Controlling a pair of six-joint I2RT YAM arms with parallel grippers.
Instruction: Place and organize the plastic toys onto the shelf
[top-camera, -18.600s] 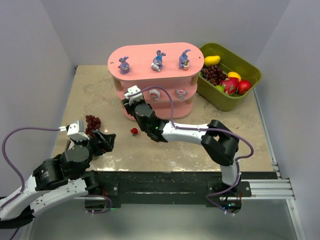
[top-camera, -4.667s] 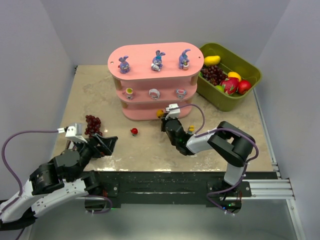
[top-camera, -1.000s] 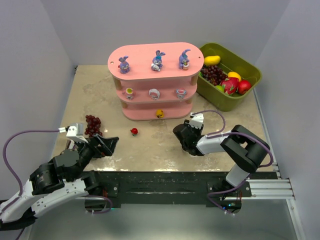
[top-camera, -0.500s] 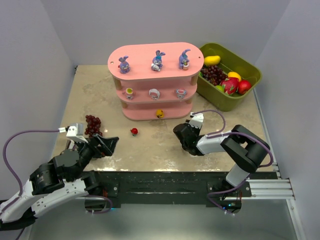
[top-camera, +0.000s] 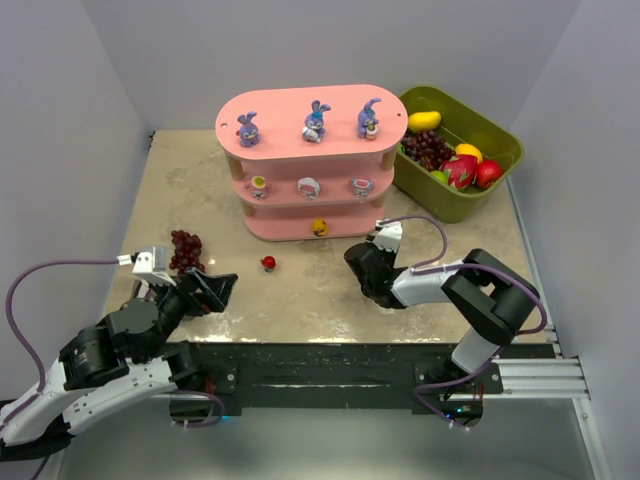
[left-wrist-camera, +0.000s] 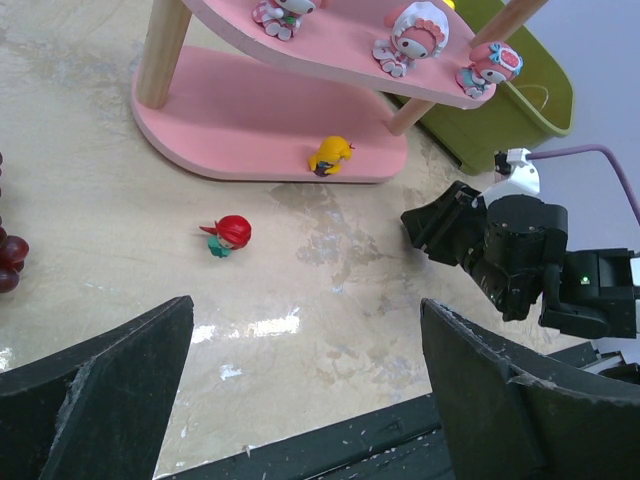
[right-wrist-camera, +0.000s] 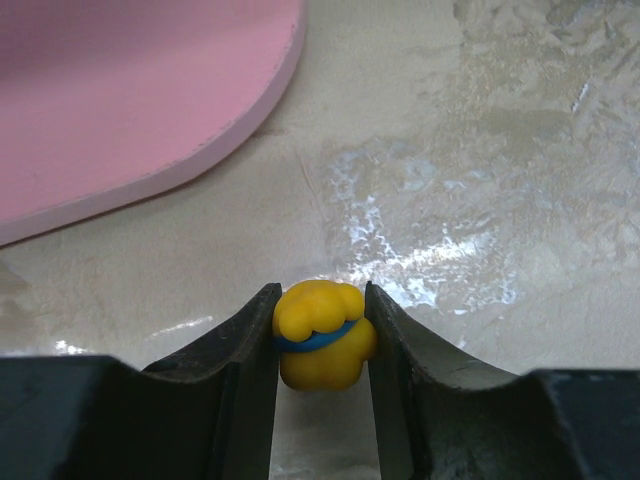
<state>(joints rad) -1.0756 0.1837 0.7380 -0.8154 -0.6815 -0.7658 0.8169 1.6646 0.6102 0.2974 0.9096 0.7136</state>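
The right claw (right-wrist-camera: 320, 298) is closed narrowly on a yellow figurine (right-wrist-camera: 318, 345). Its two fingers press the figurine's sides at the blue band, low on the tabletop (top-camera: 300, 295) just near of the shelf (top-camera: 300, 108). Whether the toy has left the surface I cannot tell.

It looks like hard, glossy plastic, light and rounded, so it could squirt out of a hard pinch. A moderate squeeze across the waist, as here, seems the safest hold.

The left claw (top-camera: 208, 288) stands wide and empty at the near left, beside a grape bunch (top-camera: 185, 248).

Three purple-blue bunnies (top-camera: 316, 122) line the top board and three pink-and-white figurines (top-camera: 308, 186) the middle one. An orange-yellow figurine (top-camera: 319, 227) sits on the bottom board. A red figurine (top-camera: 268, 263) lies on the tabletop, left of the right claw.

The tabletop is beige, marbled and shiny with glare, and probably slick. Plain pale walls (top-camera: 120, 70) close three sides, and an olive bin (top-camera: 497, 130) of fake fruit sits far right.
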